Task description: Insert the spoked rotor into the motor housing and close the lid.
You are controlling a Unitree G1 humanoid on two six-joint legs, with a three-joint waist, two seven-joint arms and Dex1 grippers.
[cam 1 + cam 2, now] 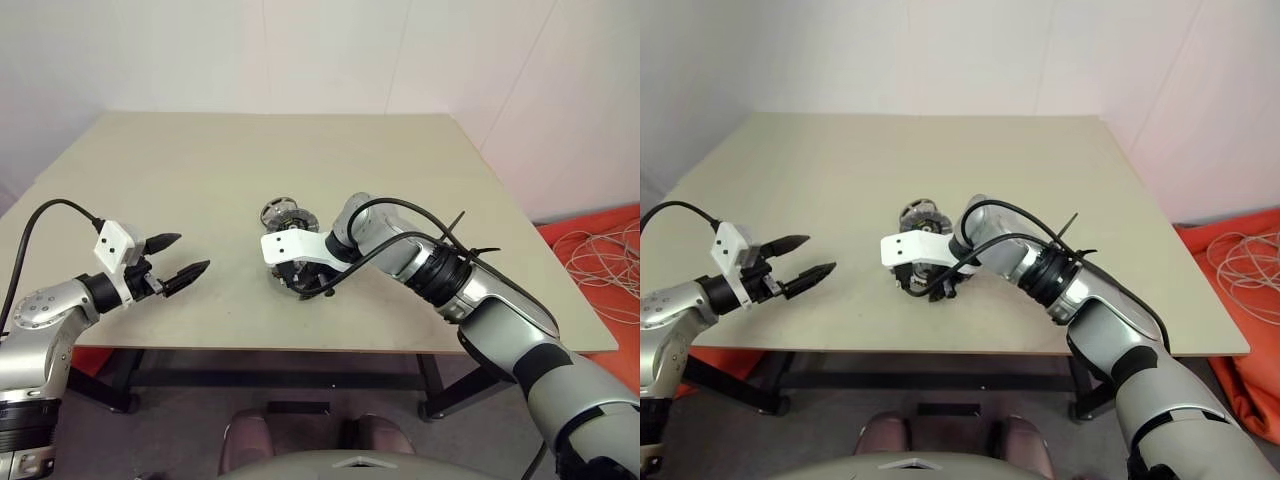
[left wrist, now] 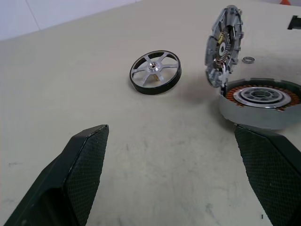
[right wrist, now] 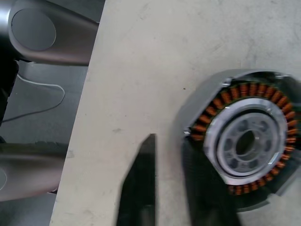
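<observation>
Near the front middle of the tabletop [image 1: 200, 160], my right claw [image 1: 295, 277] points steeply down at the motor housing [image 2: 261, 101]. Its dark fingers [image 3: 141, 188] sit at the housing's near rim. They are slightly apart, but I cannot tell whether they are pinching the rim or merely beside it.

My left claw [image 1: 192, 253] hangs released, fingers wide apart, well off to the left and holding nothing.

The spoked rotor [image 2: 155, 72] lies flat on the bare tabletop a short way from the housing, untouched and not yet inserted. The lid [image 2: 223, 44] stands almost on edge just beside the housing and seems to meet its rim. A small loose ring [image 2: 248, 60] lies nearby.

My main worry is the lid. If my right claw nudges or drags the housing, the lid may topple, either shut over the empty cup or away across the tabletop. A shut lid would block the rotor.

The copper windings [image 3: 221, 101] are exposed, so a fingertip slipping inward off the rim could scrape them.

If the right claw shoves the housing sideways, it could knock the little ring out of reach.

With my right arm crowding the housing, bringing the rotor in from the left risks a clash between my two claws.
</observation>
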